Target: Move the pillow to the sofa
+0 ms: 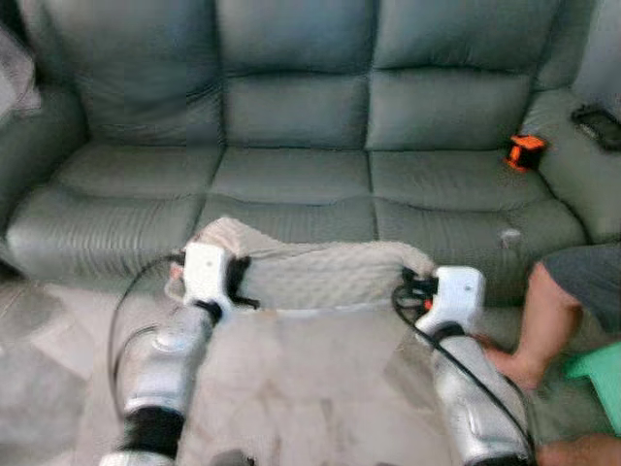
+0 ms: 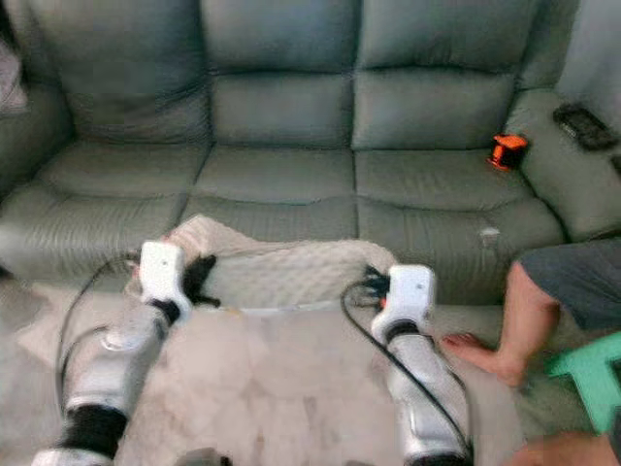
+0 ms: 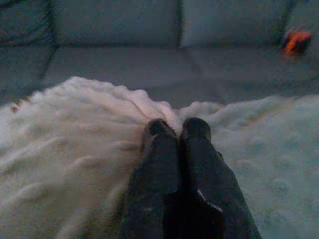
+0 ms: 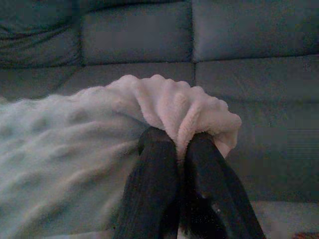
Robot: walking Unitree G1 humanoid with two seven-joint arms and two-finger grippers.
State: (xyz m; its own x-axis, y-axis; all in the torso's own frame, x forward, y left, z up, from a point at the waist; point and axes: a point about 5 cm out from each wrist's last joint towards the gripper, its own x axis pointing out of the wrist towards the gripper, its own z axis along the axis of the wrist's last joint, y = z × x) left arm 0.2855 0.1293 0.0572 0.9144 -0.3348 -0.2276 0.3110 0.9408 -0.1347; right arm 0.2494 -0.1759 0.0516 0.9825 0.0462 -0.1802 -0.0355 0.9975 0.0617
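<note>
Sofa (image 1: pixel 291 175) ahead, pale floor (image 1: pixel 320 388), pillow (image 1: pixel 310 272) held

A grey-green sofa (image 1: pixel 291 146) spans the picture from 9 to 3 o'clock, with a small orange object (image 1: pixel 525 151) on its seat at about 2 o'clock and a dark flat device (image 1: pixel 597 124) on the armrest just beyond it. Below centre, a cream, nubbly pillow (image 1: pixel 310 277) is held up in front of the sofa's seat edge, the left pincer (image 1: pixel 236 280) at its 9 o'clock end and the right pincer (image 1: pixel 409 287) at its 3 o'clock end. At 4 o'clock a person's bare foot (image 1: pixel 512 365) rests on the floor beside a green stool (image 1: pixel 600 381).
</note>
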